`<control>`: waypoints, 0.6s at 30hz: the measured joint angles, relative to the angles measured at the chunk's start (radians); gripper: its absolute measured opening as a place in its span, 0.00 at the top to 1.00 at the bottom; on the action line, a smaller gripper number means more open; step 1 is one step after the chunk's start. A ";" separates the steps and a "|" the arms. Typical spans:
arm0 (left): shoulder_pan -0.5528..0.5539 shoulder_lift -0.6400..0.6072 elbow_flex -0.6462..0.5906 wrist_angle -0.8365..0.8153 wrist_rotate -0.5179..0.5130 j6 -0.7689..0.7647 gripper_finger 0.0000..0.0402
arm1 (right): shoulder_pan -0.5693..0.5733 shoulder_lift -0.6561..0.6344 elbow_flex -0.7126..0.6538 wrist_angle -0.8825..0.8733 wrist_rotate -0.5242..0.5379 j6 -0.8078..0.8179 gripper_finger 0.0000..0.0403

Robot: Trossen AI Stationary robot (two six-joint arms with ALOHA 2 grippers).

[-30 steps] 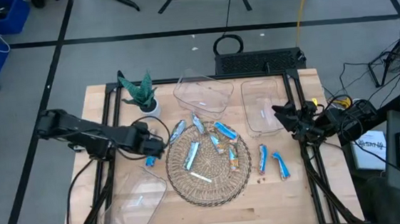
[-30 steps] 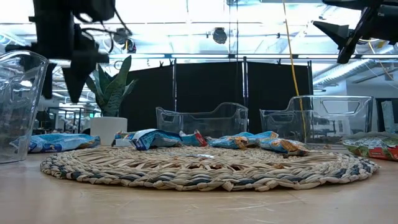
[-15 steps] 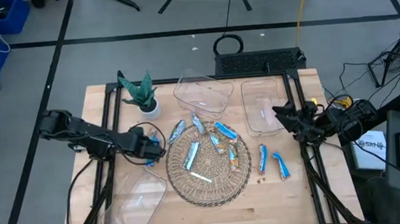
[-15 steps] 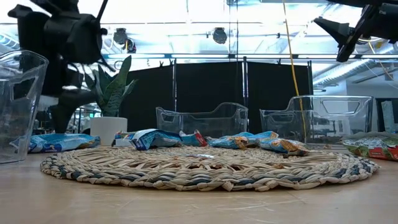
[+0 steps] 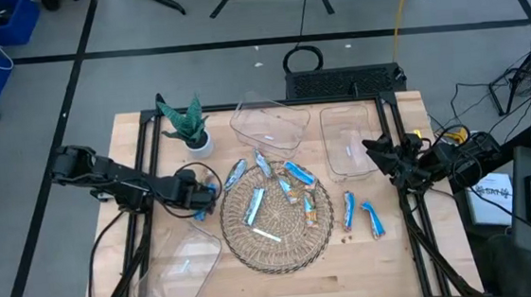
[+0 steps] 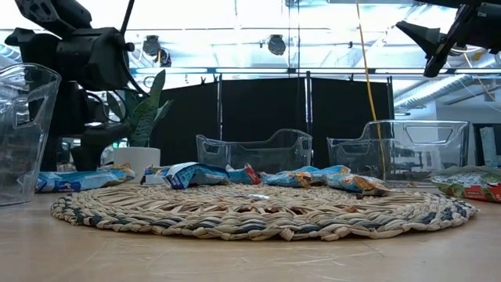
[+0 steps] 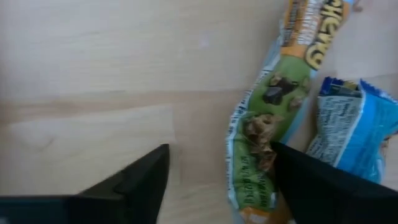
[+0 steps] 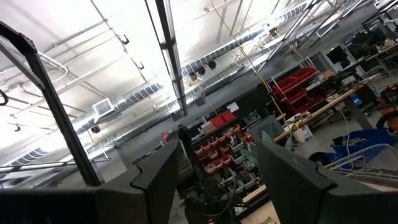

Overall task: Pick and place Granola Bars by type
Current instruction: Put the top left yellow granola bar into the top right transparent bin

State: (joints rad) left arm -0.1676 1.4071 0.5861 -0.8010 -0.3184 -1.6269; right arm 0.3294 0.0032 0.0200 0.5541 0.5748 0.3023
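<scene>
My left gripper [image 5: 196, 198] is low over the table, just left of the woven mat [image 5: 278, 252], pointing steeply down and open. In the left wrist view a brownish-green granola bar [image 7: 264, 134] lies flat on the wood between the fingers, close to one finger [image 7: 311, 180]. A bright blue bar [image 7: 351, 137] lies just outside that finger. More blue bars lie on the mat [image 5: 254, 206] and to its right [image 5: 374, 219]. My right gripper [image 5: 372, 150] is raised at the table's right edge, open, holding nothing. My left gripper comes at the brownish-green bar from above, its fingers on either side of the bar's width. One finger [image 7: 292, 168] overlaps the bar's long edge [image 7: 270, 152] in the wrist view. Whether it touches the bar, I cannot tell. The bar lies flat on the table.
Three clear bins stand around the mat: two at the far side [image 5: 268, 124] [image 5: 352, 140], one at the near left [image 5: 180, 264]. A potted plant [image 5: 186, 126] is at the far left. A thin white stick [image 5: 268, 235] lies on the mat.
My left gripper has come down from well above the table to just over the wood beside the mat's left edge, tipping more steeply downward. The bars have stayed where they were.
</scene>
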 joint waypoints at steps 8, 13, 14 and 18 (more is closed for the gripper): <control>0.017 0.000 0.000 0.089 -0.004 0.073 0.91 | 0.000 0.000 0.000 0.005 0.006 -0.025 0.48; 0.017 -0.016 0.063 0.019 -0.005 0.064 0.92 | 0.000 0.000 0.001 0.038 0.007 -0.026 0.48; 0.017 -0.027 0.084 -0.001 -0.012 0.077 0.92 | 0.000 0.000 0.001 0.045 0.007 -0.026 0.48; 0.017 -0.067 0.205 -0.023 -0.070 0.200 0.92 | 0.000 0.005 0.018 0.020 0.000 -0.020 0.48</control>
State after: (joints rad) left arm -0.1509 1.3396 0.7908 -0.8243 -0.3882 -1.4265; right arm 0.3294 0.0086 0.0384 0.5742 0.5750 0.2825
